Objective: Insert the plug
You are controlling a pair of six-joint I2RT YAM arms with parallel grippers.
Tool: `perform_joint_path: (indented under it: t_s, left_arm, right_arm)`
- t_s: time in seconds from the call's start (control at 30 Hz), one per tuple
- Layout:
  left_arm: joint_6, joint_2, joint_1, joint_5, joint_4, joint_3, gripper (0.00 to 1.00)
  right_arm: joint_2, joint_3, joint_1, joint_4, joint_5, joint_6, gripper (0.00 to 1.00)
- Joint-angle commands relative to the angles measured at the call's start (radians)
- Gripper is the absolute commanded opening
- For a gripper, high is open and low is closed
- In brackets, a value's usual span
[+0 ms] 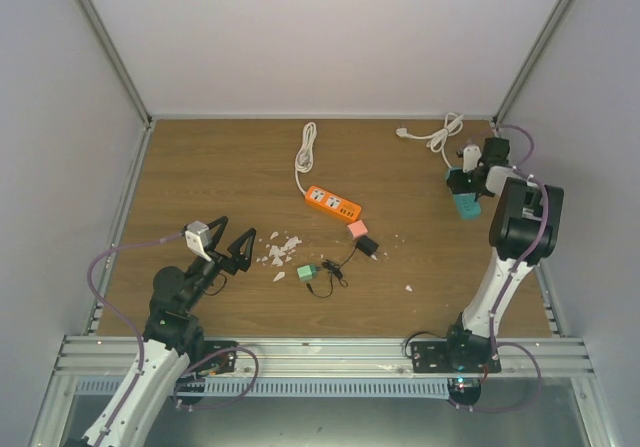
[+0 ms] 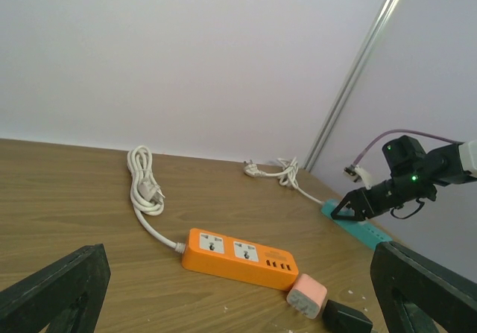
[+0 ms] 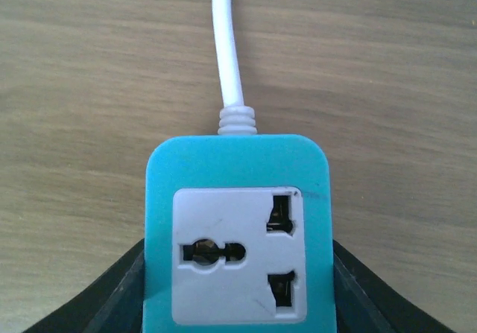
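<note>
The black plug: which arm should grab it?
Probably the left. The left gripper is open, empty and facing the black plug; the right gripper is busy clamped around the teal power strip.

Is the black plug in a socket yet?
Out. The plug lies loose by the pink block; the teal strip's socket is empty.

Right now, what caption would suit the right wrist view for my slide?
Right gripper holding the teal power strip, socket empty, white cord running over the wooden table.
</note>
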State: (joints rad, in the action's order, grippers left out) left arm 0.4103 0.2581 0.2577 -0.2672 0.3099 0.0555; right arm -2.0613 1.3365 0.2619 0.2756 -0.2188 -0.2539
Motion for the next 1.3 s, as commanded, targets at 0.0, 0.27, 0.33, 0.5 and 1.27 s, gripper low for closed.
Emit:
perform_joint_path:
  t_s: [0.0, 0.27, 0.33, 0.5, 1.27]
  left_arm:
    - [0.001, -0.009, 0.003, 0.015, 0.037, -0.016, 0.99]
    - [0.001, -0.010, 0.003, 0.015, 0.038, -0.015, 0.99]
    - [0.001, -0.009, 0.004, 0.015, 0.038, -0.015, 0.99]
    - [-0.001, -0.008, 0.003, 0.015, 0.038, -0.014, 0.99]
    - [0.000, -0.007, 0.003, 0.016, 0.043, -0.016, 0.99]
  right_arm:
    - [-0.001, -0.005, -0.023, -0.009, -0.015, -0.001, 0.38]
    - [0.052, -0.024, -0.123, -0.071, -0.025, -0.041, 0.24]
    - [0.050, -0.003, -0.178, -0.064, -0.029, -0.064, 0.24]
    - [0.022, 0.083, -0.335, -0.036, 0.004, -0.112, 0.24]
    - [-0.279, 0.463, -0.782, 0.049, 0.094, -0.164, 0.24]
